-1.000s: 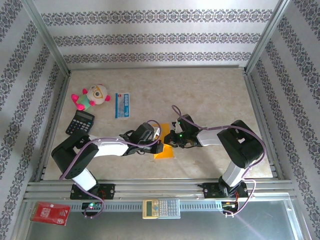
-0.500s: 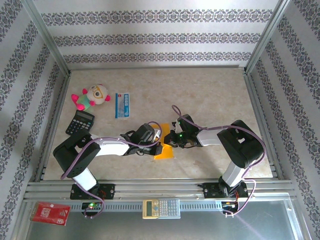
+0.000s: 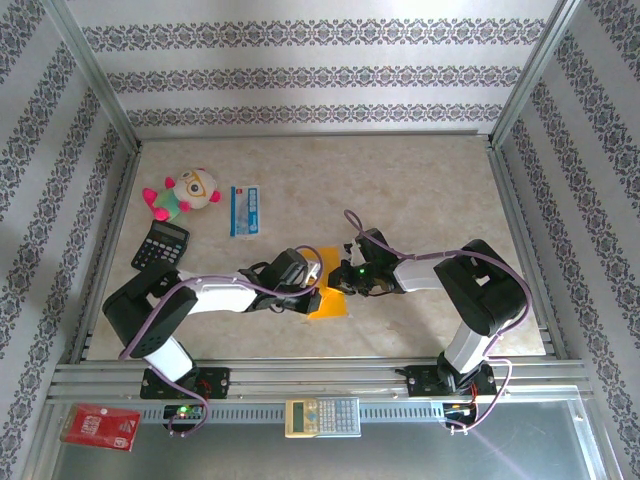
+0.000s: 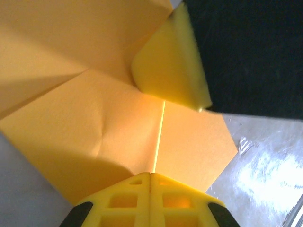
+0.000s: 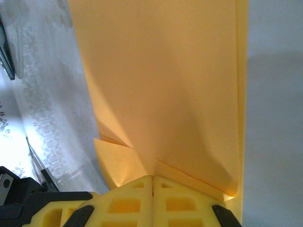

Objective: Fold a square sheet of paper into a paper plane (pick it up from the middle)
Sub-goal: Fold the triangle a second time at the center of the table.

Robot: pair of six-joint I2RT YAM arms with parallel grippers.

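While both arms reach in over the marbled table (image 3: 420, 190), the left arm (image 3: 200, 295) and the right arm (image 3: 470, 285) meet near its front middle. The sheet of paper (image 3: 330, 305) lies flat between their tips, orange-yellow and partly folded. The left gripper (image 3: 316, 292) sits on the sheet's left side and the right gripper (image 3: 347, 284) on its upper right side.

From the left wrist, the yellow fingers (image 4: 128, 203) are pressed together, with the paper's edge running into the seam between them. A centre crease leads straight ahead from the tips, and the right gripper's yellow finger shows further ahead, slightly to the right. From the right wrist, the fingers (image 5: 128, 208) are likewise closed on folded layers. The sheet stretches away ahead of them, with a long straight edge on the right.

Well apart from the left gripper, out to its far left, are a plush toy (image 3: 185, 192), a black calculator (image 3: 160, 245) and a blue-and-white packet (image 3: 245, 210).
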